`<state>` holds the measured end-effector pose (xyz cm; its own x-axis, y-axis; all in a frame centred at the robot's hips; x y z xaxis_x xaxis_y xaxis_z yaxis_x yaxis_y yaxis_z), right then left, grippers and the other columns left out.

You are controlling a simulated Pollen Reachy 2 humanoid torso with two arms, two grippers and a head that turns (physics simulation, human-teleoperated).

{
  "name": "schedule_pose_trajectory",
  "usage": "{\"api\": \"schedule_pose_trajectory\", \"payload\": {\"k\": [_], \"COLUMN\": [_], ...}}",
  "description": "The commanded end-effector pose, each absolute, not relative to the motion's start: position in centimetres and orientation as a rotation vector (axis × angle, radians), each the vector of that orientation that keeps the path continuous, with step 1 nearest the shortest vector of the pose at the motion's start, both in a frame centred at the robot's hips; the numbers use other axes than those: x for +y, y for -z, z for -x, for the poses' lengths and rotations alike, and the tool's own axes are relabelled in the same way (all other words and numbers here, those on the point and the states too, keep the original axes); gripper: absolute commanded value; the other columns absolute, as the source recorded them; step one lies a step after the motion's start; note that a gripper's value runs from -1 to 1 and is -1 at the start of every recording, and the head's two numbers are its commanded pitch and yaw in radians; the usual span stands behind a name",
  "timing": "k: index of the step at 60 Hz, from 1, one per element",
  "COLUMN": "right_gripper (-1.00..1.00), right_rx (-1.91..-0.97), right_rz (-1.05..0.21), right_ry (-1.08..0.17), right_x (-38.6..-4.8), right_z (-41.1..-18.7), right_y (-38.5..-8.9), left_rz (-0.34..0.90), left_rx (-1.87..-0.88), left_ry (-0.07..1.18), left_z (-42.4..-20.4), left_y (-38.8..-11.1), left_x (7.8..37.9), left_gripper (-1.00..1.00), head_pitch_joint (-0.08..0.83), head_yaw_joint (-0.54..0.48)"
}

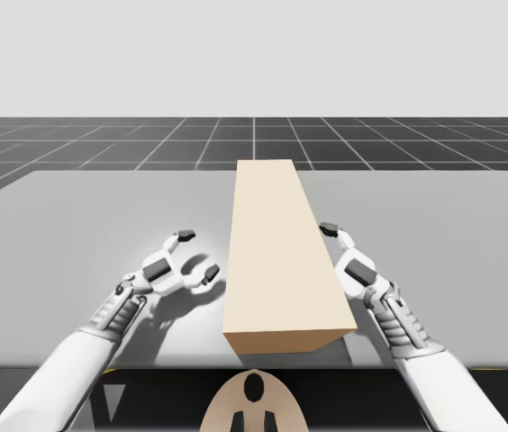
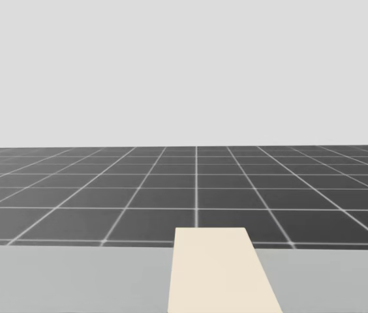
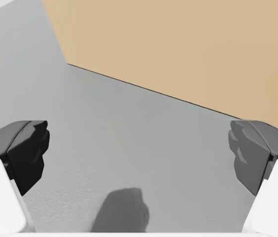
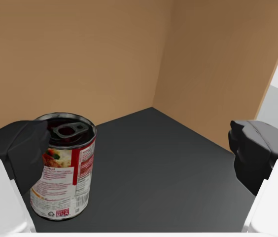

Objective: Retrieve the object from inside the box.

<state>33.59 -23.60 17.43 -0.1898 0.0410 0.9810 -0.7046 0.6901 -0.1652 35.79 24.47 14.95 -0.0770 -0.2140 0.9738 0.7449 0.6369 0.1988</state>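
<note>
The box, long and tan, lies on the grey worktop straight ahead of me, running away from me. My left arm rests its jaws low over the worktop just left of the box, near its close end. They stand wide open with nothing between them. In the left wrist view bare worktop lies under them, a shadow on it, and the box's side is just ahead.

My right arm has its jaws against the box's right side. The right wrist view looks inside the box: tan walls and a dark floor. The can, red and white with a pull-tab lid, stands upright there. It sits between the wide-open right jaws, right by one finger; I cannot tell whether it touches. The other finger is well apart from the can.

In the head view the box's far end shows, with gridded floor beyond.
</note>
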Motion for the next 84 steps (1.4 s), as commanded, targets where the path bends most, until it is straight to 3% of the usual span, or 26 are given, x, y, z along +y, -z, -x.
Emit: {"api": "schedule_pose_trajectory", "payload": {"k": [1,11,20,31,34,37,42,53,60,61,62,63,65,74,84], "right_gripper": [-1.0,-1.0,-1.0,-1.0,-1.0,-1.0,-1.0,-1.0,-1.0,-0.92,-0.33,0.73,0.99,1.0,1.0], "right_rx": [-1.685,-1.595,-1.633,-1.568,-1.583,-1.666,-1.56,-1.443,-1.464,-1.465,-1.459,-1.468,-1.463,-1.431,-1.453], "right_rz": [-0.636,-0.702,-0.727,-0.838,-0.854,-0.849,-0.902,-0.938,-0.885,-0.882,-0.888,-0.88,-0.885,-0.846,-0.729], "right_ry": [-0.796,-0.853,-0.909,-0.915,-0.918,-0.895,-0.888,-0.887,-0.891,-0.89,-0.889,-0.891,-0.889,-0.909,-0.986], "right_x": [-21.8,-20.6,-18.9,-16.1,-15.4,-14.5,-13.3,-11.9,-11.9,-12.0,-12.0,-12.1,-12.2,-13.8,-18.0], "right_z": [-33.3,-34.5,-35.8,-37.7,-38.2,-38.7,-38.9,-38.8,-38.6,-38.6,-38.5,-38.5,-38.4,-37.3,-35.1], "right_y": [-16.9,-15.4,-13.2,-10.4,-10.0,-9.4,-8.8,-8.2,-7.8,-7.8,-7.9,-8.0,-8.1,-8.6,-9.7], "left_rz": [0.502,0.493,0.487,0.478,0.477,0.476,0.473,0.465,0.46,0.46,0.459,0.459,0.458,0.453,0.448], "left_rx": [-1.429,-1.427,-1.426,-1.423,-1.423,-1.424,-1.426,-1.425,-1.423,-1.423,-1.423,-1.422,-1.422,-1.422,-1.426], "left_ry": [0.931,0.935,0.942,0.953,0.953,0.954,0.954,0.954,0.954,0.954,0.954,0.955,0.956,0.951,0.942], "left_z": [-35.1,-35.1,-35.0,-35.0,-35.0,-35.0,-35.0,-35.0,-35.0,-35.0,-35.0,-35.0,-35.0,-35.0,-35.1], "left_y": [-14.8,-14.7,-14.7,-14.5,-14.5,-14.5,-14.6,-14.5,-14.5,-14.5,-14.5,-14.5,-14.5,-14.5,-14.6], "left_x": [23.2,23.1,22.9,22.7,22.7,22.7,22.8,22.8,22.9,22.9,22.9,22.9,22.9,22.9,23.0], "left_gripper": [-1.0,-1.0,-1.0,-1.0,-1.0,-1.0,-1.0,-1.0,-1.0,-1.0,-1.0,-1.0,-1.0,-1.0,-1.0], "head_pitch_joint": [0.009,0.017,0.023,0.037,0.039,0.044,0.053,0.061,0.061,0.061,0.061,0.06,0.06,0.057,0.056], "head_yaw_joint": [0.04,0.03,0.03,0.02,0.02,0.02,0.02,0.02,0.02,0.02,0.02,0.02,0.02,0.01,0.01]}}
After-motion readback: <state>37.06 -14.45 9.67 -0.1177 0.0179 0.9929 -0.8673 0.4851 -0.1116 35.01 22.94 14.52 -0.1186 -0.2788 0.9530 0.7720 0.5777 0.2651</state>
